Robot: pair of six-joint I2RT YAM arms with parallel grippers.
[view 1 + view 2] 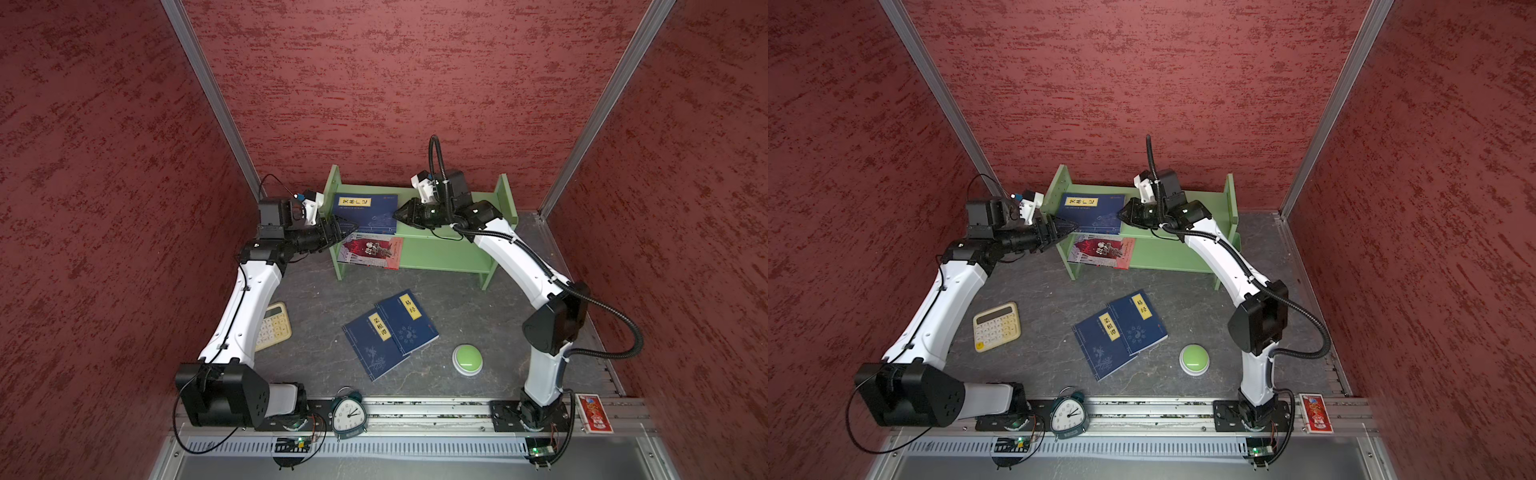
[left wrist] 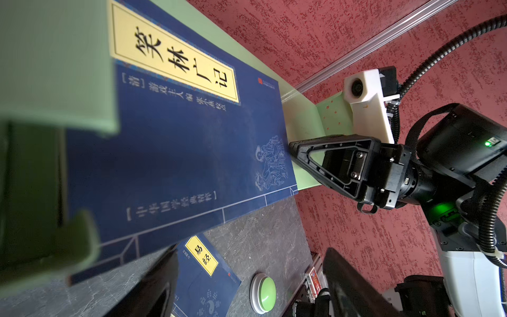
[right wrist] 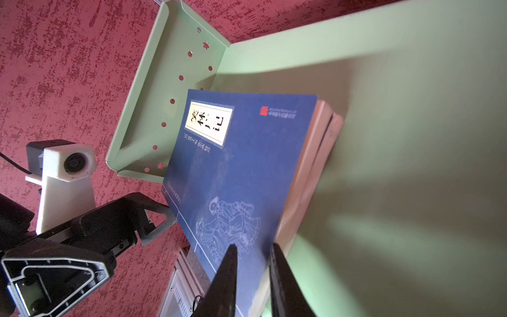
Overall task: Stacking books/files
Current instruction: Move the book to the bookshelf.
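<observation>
My right jaws gripped the navy book (image 1: 365, 212) on the shelf (image 1: 440, 254); my left jaws stood wide, empty. Two navy books (image 1: 376, 347) lay unstacked on the worktop (image 1: 316, 299).

Robot lab test booth
Red textured panels (image 1: 395, 83) in aluminium framing (image 1: 209, 91) rise behind the green shelf (image 1: 440, 253). In front of it, a mounting rail (image 1: 428, 409) carries the left arm (image 1: 249, 307) and right arm (image 1: 523, 257).

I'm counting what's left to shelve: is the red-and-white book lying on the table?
No, the red-and-white book lies on the lower board of the green shelf, below the blue book.
</observation>
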